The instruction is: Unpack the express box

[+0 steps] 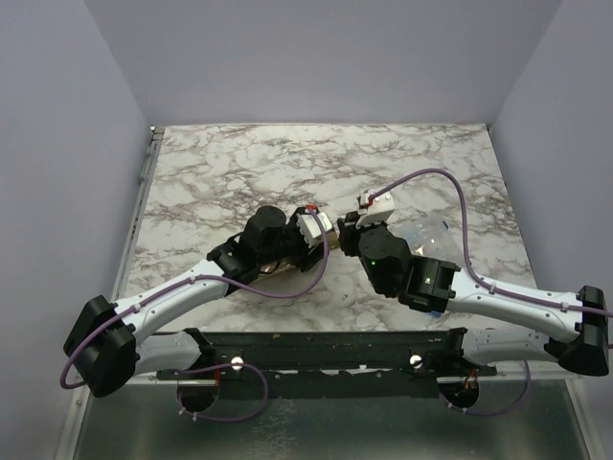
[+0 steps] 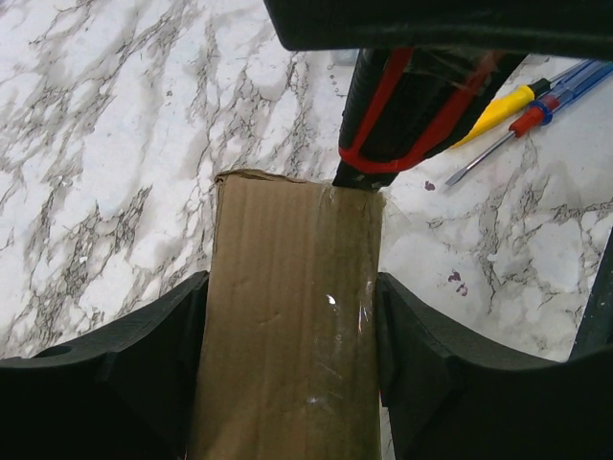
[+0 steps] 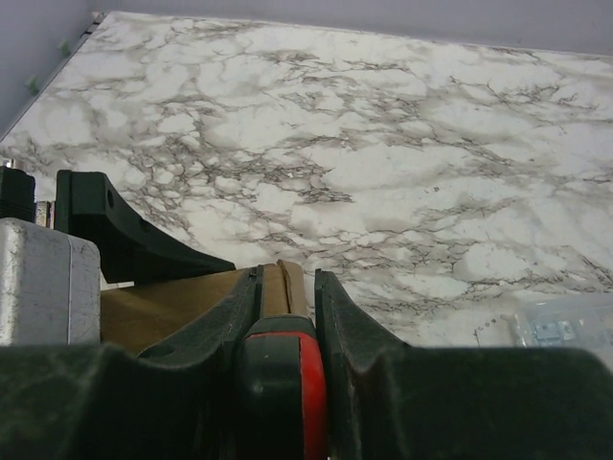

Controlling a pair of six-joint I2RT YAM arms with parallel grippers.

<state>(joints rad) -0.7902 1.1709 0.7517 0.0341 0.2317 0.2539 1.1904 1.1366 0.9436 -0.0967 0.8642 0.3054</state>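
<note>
1. We see two screwdrivers on the marble table (image 1: 239,163), far-right of the box in the left wrist view. One is yellow-handled (image 2: 512,101), the other blue w/ a red collar (image 2: 560,86). They lie side by side, well clear of the cardboard.
2. A clear plastic case (image 3: 565,321) sits on the right, near the right arm's wrist & apart from the box.
3. The express box (image 2: 278,383) is held up above mid-table. From the top cam the left arm covers nearly all of it, so we get only a brown sliver.
4. Clear tape runs along the box's right side, shiny in the left wrist view.
5. The left gripper (image 2: 292,283) reaches in from the near-left. Its two black fingers (image 2: 144,383) are pressed against opposite sides of the box, clamping it.
6. The right gripper (image 3: 287,278) comes in from the near-right, arm raised high above the table. Its fingers are closed tight on a black-and-red tool (image 2: 412,96).
7. The tool's tip meets the box's far edge at the taped right corner. We can't tell if it's biting in.
8. Both wrists meet nose to nose over the box at mid-table.
</note>
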